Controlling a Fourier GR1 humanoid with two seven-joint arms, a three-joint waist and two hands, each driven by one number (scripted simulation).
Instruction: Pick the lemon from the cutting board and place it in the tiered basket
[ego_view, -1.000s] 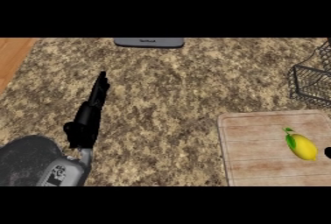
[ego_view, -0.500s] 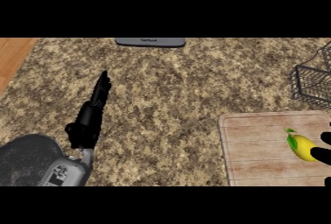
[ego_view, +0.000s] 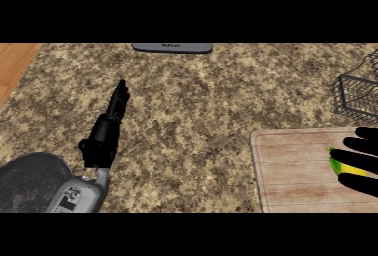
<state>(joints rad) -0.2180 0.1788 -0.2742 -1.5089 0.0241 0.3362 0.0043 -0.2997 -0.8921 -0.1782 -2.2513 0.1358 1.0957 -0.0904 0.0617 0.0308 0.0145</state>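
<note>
The lemon (ego_view: 347, 168), yellow with a green tip, lies at the right end of the wooden cutting board (ego_view: 295, 172). My right hand (ego_view: 360, 150) comes in from the right edge, and its spread fingers (ego_view: 356, 145) lie over the lemon, which shows between them. I cannot see the thumb or palm. The black wire tiered basket (ego_view: 357, 96) stands just beyond the board at the right edge, partly cut off. My left hand (ego_view: 117, 102) is held edge-on above the counter at the left, fingers straight and pointing away, holding nothing.
A grey flat object (ego_view: 172, 47) sits at the counter's far edge, top centre. A wooden strip (ego_view: 15, 62) borders the speckled counter (ego_view: 199, 110) at the upper left. My grey left forearm (ego_view: 44, 185) fills the lower left corner.
My right hand has come in from the right edge and spread its fingers over the lemon. The left hand and the lemon have not moved.
</note>
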